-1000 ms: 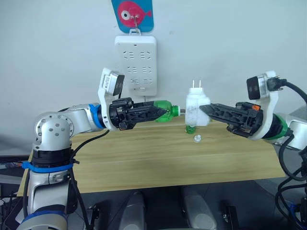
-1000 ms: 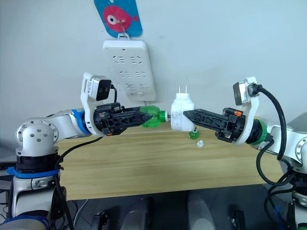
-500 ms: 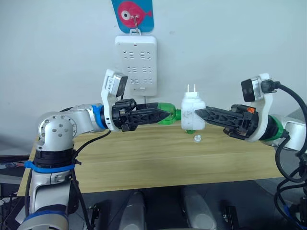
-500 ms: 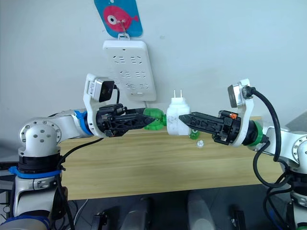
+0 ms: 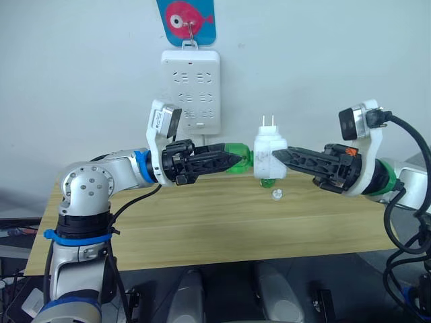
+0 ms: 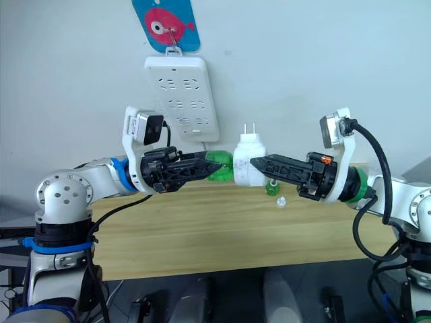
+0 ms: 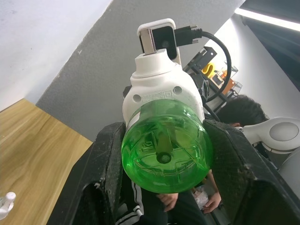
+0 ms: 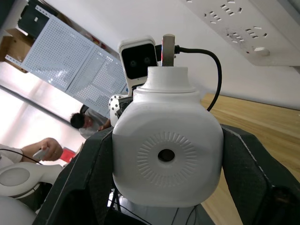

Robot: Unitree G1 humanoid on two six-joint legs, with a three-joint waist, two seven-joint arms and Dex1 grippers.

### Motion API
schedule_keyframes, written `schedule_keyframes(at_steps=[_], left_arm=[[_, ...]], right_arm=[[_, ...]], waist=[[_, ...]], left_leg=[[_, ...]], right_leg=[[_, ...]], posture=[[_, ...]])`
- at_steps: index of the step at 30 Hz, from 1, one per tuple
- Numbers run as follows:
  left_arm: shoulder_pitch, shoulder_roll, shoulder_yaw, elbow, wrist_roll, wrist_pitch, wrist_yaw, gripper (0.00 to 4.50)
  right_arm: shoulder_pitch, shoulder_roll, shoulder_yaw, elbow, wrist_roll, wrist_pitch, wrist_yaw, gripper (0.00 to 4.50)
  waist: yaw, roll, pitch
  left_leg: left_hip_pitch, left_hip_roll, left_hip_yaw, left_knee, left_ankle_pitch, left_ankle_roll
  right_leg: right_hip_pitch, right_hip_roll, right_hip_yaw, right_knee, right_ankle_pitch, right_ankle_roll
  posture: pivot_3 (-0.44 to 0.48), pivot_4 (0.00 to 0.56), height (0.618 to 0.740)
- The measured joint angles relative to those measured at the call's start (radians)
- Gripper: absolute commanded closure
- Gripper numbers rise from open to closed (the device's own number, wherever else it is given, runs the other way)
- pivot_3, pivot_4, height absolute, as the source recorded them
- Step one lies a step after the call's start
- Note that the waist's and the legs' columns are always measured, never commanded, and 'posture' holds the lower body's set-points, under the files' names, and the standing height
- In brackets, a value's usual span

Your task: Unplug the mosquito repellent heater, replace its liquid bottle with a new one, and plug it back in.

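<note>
The mosquito repellent heater [image 5: 269, 156] is a white rounded unit held in the air above the table, prongs pointing up. My right gripper [image 5: 277, 154] is shut on it, and the right wrist view shows its face [image 8: 166, 154] with the dark round hole between the two fingers. A green liquid bottle [image 5: 236, 158] lies sideways in my left gripper [image 5: 234, 160], which is shut on it. The bottle's neck end is pressed against the heater's side. In the left wrist view the bottle's base [image 7: 164, 150] sits in front of the heater [image 7: 161, 89].
A white multi-socket power strip [image 5: 190, 91] hangs on the wall behind, under a fish-shaped hook [image 5: 186, 20]. On the wooden table [image 5: 202, 222], below the heater, stand another green bottle [image 5: 268, 182] and a small clear cap [image 5: 276, 194]. People [image 8: 79, 122] show in the wrist views.
The heater has moved left and the green bottle right. The gap with the bottle's bare neck has closed, and the bottle now butts against the heater.
</note>
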Motion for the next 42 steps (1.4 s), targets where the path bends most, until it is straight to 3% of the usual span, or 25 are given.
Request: schedule_keyframes(at_steps=[5, 33, 40, 42], left_arm=[[0.011, -0.007, -0.033, -0.007, 0.022, -0.007, -0.014, 2.2], [0.028, -0.058, -0.017, 0.01, -0.02, 0.004, 0.057, 2.2], [0.024, -0.1, 0.01, 0.054, -0.038, -0.002, 0.124, 2.2], [0.02, -0.102, 0.019, 0.058, -0.039, -0.003, 0.136, 2.2]], right_arm=[[-0.007, -0.021, 0.027, 0.012, 0.0, 0.032, 0.027, 0.0], [-0.023, -0.089, 0.05, 0.074, 0.001, 0.088, 0.051, 0.0], [0.067, -0.188, -0.006, 0.012, -0.022, 0.096, 0.087, 0.0], [0.124, -0.219, -0.025, -0.086, -0.133, 0.1, 0.148, 0.62]], waist=[[0.0, 0.0, 0.0], [-0.001, 0.0, 0.0], [0.002, 0.0, -0.001], [0.002, 0.0, -0.002]], left_leg=[[0.0, 0.0, 0.0, 0.0, 0.0, 0.0], [0.0, 0.0, 0.0, 0.001, 0.0, 0.0], [-0.001, 0.0, 0.0, 0.001, 0.0, 0.0], [-0.001, 0.0, 0.0, 0.001, 0.0, 0.0]], right_leg=[[0.0, 0.0, 0.0, 0.0, 0.0, 0.0], [0.0, 0.0, 0.0, 0.0, 0.0, 0.0], [0.0, 0.0, 0.0, 0.0, 0.0, 0.0], [0.0, 0.0, -0.001, 0.0, 0.0, 0.0]], posture=[[-0.144, 0.23, 0.734], [-0.154, 0.22, 0.734], [-0.159, 0.215, 0.734], [-0.164, 0.213, 0.734]])
